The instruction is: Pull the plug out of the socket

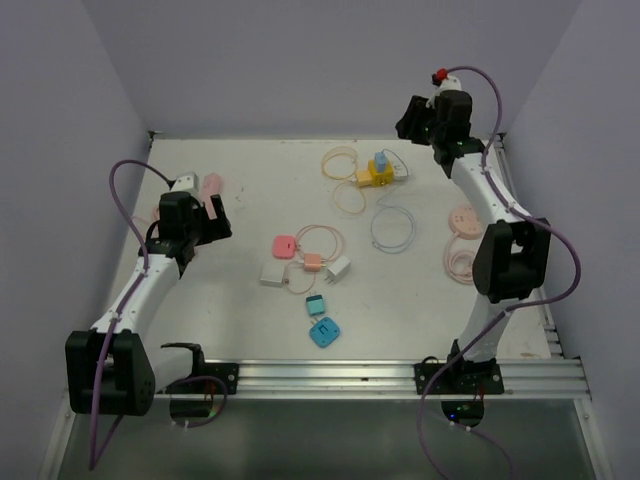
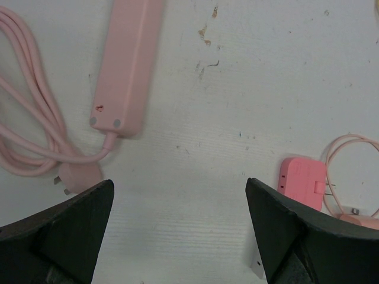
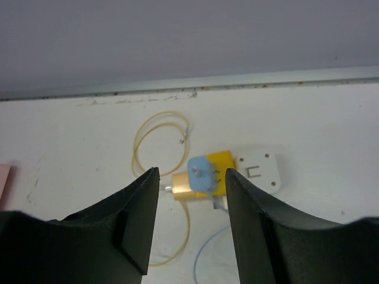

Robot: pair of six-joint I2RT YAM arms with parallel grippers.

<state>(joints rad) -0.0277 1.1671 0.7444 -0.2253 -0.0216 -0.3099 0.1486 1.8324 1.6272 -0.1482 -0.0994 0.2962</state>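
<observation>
A yellow socket cube (image 1: 370, 178) lies at the back of the table with a blue plug (image 1: 381, 162) seated in its top. In the right wrist view the blue plug (image 3: 201, 173) sits on the yellow socket (image 3: 224, 164), a gold plug (image 3: 183, 186) sticks out of its left side, and a white plate (image 3: 258, 169) is on its right. My right gripper (image 3: 191, 173) is open and hangs above them, holding nothing; it also shows in the top view (image 1: 410, 122). My left gripper (image 2: 179, 182) is open and empty over bare table at the left (image 1: 214, 216).
A pink power strip (image 2: 127, 59) with coiled pink cable (image 2: 26, 124) lies at the far left. A pink adapter (image 2: 302, 180), white adapters (image 1: 272, 275) and teal adapters (image 1: 323, 333) sit mid-table. A yellow cable loop (image 3: 160, 136), a blue cable loop (image 1: 392, 228) and a pink coil (image 1: 462, 240) lie nearby.
</observation>
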